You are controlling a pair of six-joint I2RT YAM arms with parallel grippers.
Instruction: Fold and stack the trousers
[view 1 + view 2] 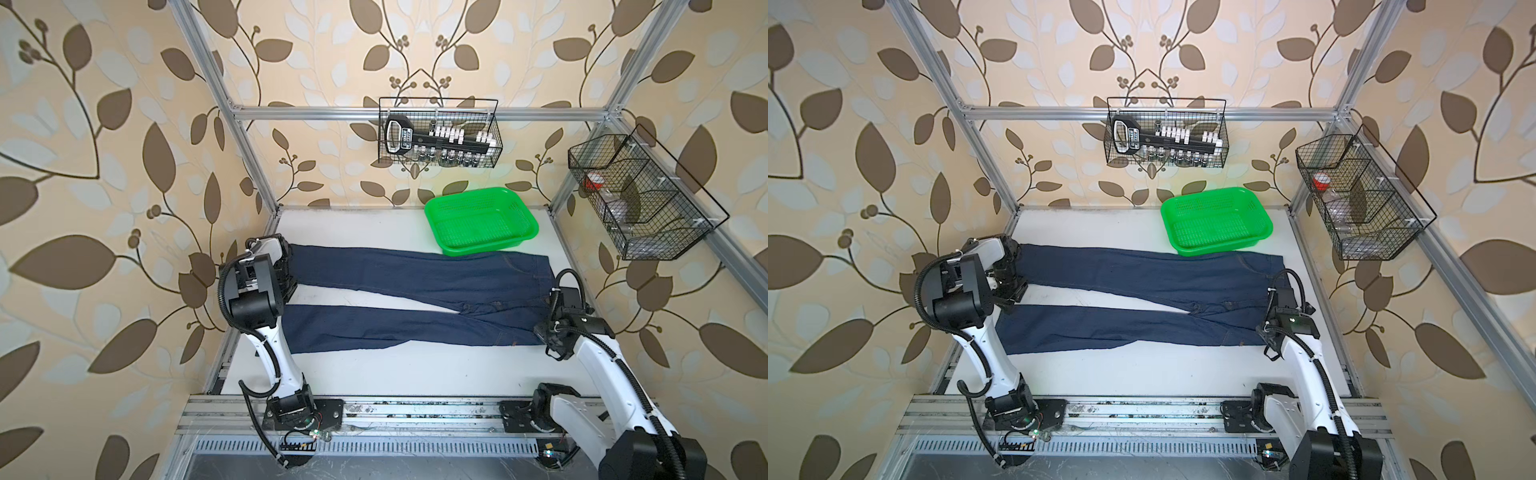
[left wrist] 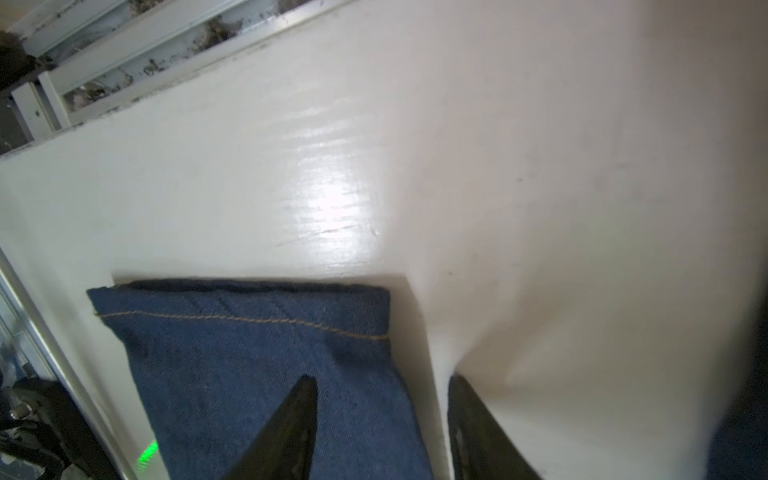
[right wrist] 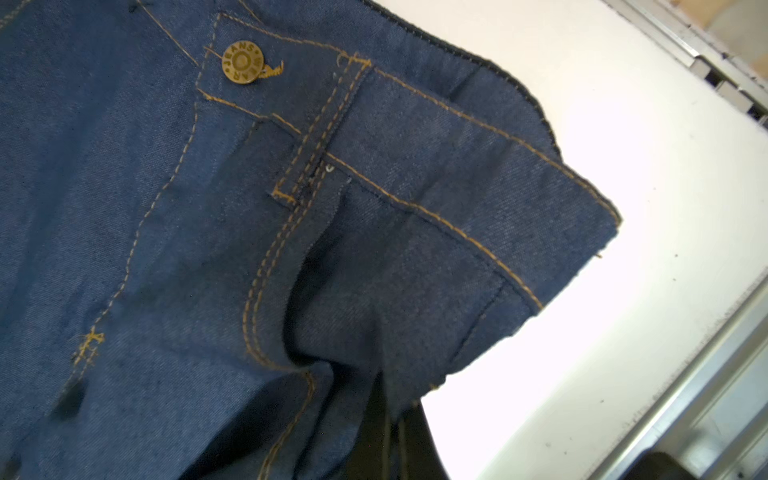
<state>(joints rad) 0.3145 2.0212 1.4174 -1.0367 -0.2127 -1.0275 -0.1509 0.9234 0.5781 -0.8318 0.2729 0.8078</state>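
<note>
White-shelled arms, black joints, ribbed black cables

The trousers are dark navy-blue denim with tan stitching and a brass-coloured button. The basket is bright green with a fine grid of holes. The bench is white. The wallpaper is beige with brown and pale grey leaves. The wire racks are black.

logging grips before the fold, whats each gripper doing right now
left gripper: open, straddling the edge of a jeans leg.
right gripper: closed on the jeans at the waist.
</note>
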